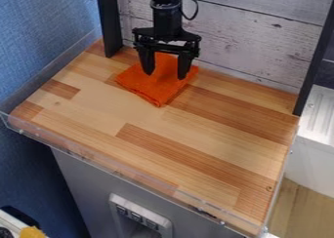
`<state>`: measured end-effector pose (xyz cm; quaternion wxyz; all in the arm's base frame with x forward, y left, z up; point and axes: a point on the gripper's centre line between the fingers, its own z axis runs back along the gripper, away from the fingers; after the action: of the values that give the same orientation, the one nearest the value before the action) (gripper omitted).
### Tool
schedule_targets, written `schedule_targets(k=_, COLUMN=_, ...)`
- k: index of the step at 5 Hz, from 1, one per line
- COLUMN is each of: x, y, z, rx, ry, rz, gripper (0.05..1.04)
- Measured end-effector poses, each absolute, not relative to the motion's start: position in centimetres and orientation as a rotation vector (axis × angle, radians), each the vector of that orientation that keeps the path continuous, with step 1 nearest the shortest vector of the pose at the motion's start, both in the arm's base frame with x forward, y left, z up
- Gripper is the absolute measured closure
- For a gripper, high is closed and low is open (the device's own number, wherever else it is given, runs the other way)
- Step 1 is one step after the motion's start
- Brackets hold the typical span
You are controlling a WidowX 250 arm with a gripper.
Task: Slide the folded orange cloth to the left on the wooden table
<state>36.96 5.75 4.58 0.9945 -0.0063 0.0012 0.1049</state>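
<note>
Here I am at the upper middle of the frame, hanging from my black arm, and my black two-finger jaws (165,75) are open. It's a wide gap, both fingers pointing down, the two tips well apart, and bright orange fabric shows straight through between them. That's the folded orange cloth (155,89), roughly square, lying flat on the light-brown wooden bench (176,144) right below me. I'm not clamped on it; the cloth lies open beneath my spread fingers. Are my tips touching it? From this angle I can't tell, but they're right at it or just above.

So where's the cloth against my jaws? One corner points toward the bottom of the frame, well past my tips, and another pokes out to the left of my left-hand finger. The right-hand finger comes down over the cloth near its right edge, and the far part runs up behind the jaws toward the white-painted plank wall (261,42).

Around us, a black upright post (110,27) stands to my left at the upper left, and a slanting black post (315,61) stands at the upper right. Along the bench's near side, low in the frame, runs a clear plastic rim (91,156).
</note>
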Motion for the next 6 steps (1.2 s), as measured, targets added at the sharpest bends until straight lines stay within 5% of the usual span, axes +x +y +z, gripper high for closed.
schedule_targets(k=2, x=36.60, y=7.07, z=5.43, rx=-0.005, ry=-0.007, rz=0.256, gripper=0.133)
schedule_targets(k=4, x=36.77, y=7.19, z=5.36, rx=0.008, ry=-0.020, rz=0.293, gripper=0.713)
schedule_targets(k=5, x=36.96, y=6.96, z=5.15, rx=0.013, ry=-0.038, rz=0.299, gripper=0.926)
schedule_targets(k=6, x=36.91, y=6.43, z=4.82, rx=0.017, ry=-0.037, rz=0.297, gripper=1.018)
